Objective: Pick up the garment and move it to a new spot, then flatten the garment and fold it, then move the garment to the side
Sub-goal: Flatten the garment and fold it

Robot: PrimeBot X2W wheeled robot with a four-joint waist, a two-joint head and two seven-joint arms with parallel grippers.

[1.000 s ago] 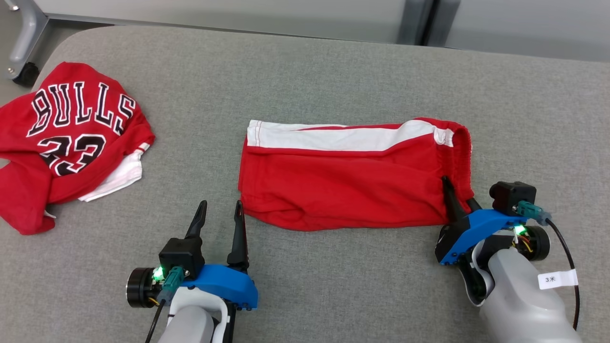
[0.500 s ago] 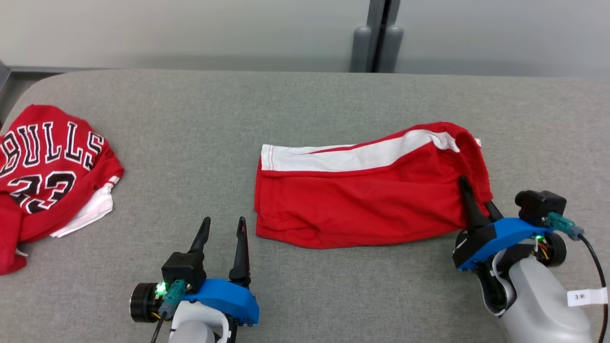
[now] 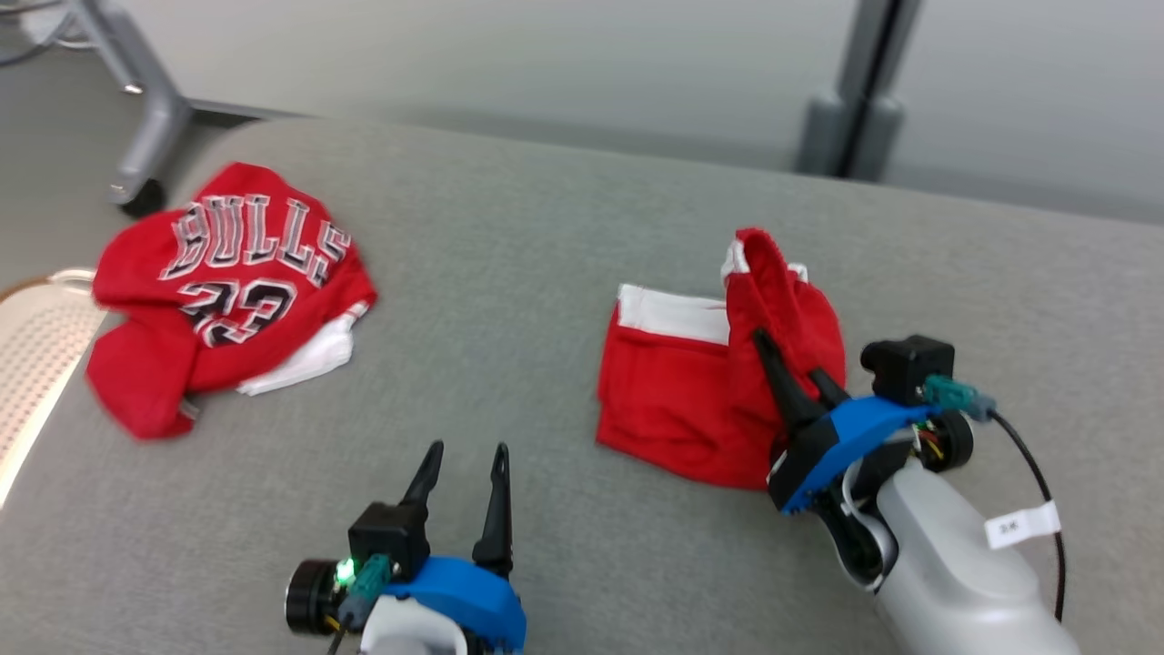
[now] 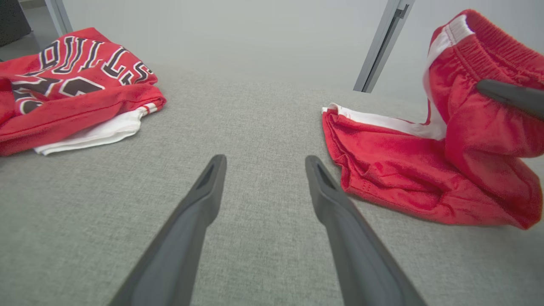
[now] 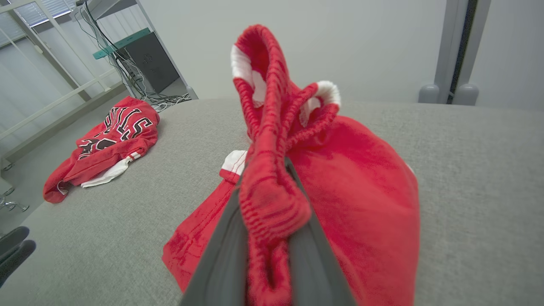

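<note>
Tips of right fingers (image 5: 221,257) beneath folds of bunched red shorts (image 5: 361,191).

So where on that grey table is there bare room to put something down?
The widest bare stretch of the table lies between the jersey and the shorts, ahead of the open left gripper. The far right side beyond the shorts is bare too. It is crowded where the right gripper clamps the lifted end of the shorts.

Half-raised red shorts (image 3: 677,405) with white side stripe, elastic waistband end lifted, leg end flat on grey tabletop (image 3: 546,273)
</note>
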